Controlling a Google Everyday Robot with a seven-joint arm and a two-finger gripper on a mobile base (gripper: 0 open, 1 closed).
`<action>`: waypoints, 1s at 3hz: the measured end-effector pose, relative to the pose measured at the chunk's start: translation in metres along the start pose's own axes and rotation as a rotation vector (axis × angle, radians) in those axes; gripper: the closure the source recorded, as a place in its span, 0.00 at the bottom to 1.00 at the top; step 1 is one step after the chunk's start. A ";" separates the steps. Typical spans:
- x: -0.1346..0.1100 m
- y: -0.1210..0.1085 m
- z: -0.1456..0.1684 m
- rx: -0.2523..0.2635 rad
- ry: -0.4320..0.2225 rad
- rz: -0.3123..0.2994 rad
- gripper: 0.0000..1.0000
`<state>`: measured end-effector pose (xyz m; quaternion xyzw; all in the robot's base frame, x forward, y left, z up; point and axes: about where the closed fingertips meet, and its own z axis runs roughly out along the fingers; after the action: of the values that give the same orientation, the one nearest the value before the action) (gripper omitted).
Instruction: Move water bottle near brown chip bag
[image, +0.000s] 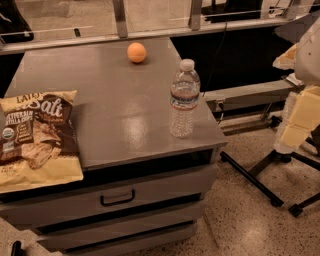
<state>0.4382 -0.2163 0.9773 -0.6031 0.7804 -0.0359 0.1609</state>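
The water bottle (184, 98) stands upright near the right front corner of the grey cabinet top (115, 95). It is clear and ribbed, with a white cap and a pale label band. The brown chip bag (36, 137) lies flat at the left front, hanging a little over the front edge, with white "Salt" lettering. My gripper (294, 131) shows as a pale yellow and white shape at the right edge of the view, off the cabinet, to the right of the bottle and well apart from it.
An orange ball-like fruit (136, 52) sits at the back middle of the cabinet top. Drawers (117, 197) face front below the top. Black stand legs (260, 180) spread on the speckled floor at the right. A railing (150, 30) runs behind.
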 end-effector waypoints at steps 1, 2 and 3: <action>0.000 0.000 0.000 0.000 0.000 0.000 0.00; -0.006 -0.004 0.005 -0.004 -0.051 -0.008 0.00; -0.038 -0.018 0.024 -0.018 -0.203 -0.051 0.00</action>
<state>0.4702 -0.1814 0.9669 -0.6247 0.7448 0.0284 0.2327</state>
